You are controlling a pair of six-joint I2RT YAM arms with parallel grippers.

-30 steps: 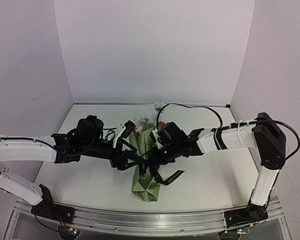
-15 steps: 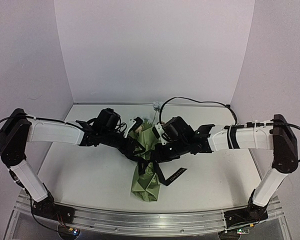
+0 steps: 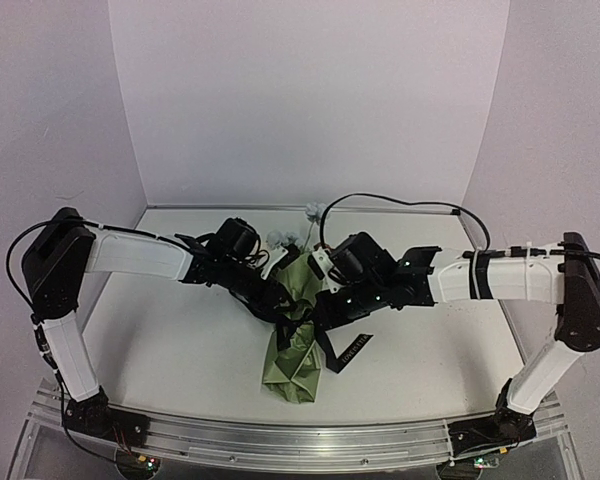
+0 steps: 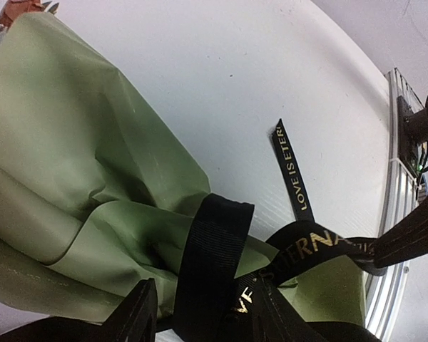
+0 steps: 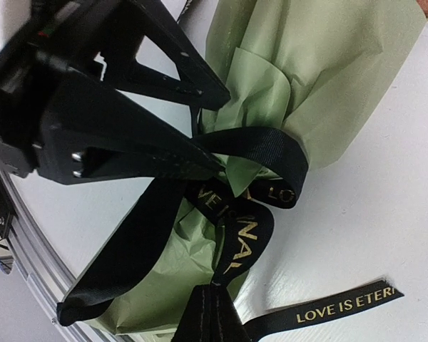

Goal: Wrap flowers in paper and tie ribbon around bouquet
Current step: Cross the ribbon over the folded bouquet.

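Right gripper [image 3: 323,305], just right of the bouquet's [image 3: 292,352] waist, is clamped on the black ribbon [image 5: 260,146]. At the waist's other side, the left gripper [image 5: 225,135] has its jaws apart, one finger by the ribbon's loop, nothing pinched. The bouquet lies on the worktop [image 3: 170,350], with the flowers [image 3: 280,240] at its far end. Wrapping looks done and the knot, loose, is in hand. Next the left gripper likely must close on a strand and pull away from the bouquet to cinch it.

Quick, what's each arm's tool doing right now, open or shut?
Left tool: open, fingers apart at the black gold-lettered ribbon.
Right tool: closed, holding that ribbon.
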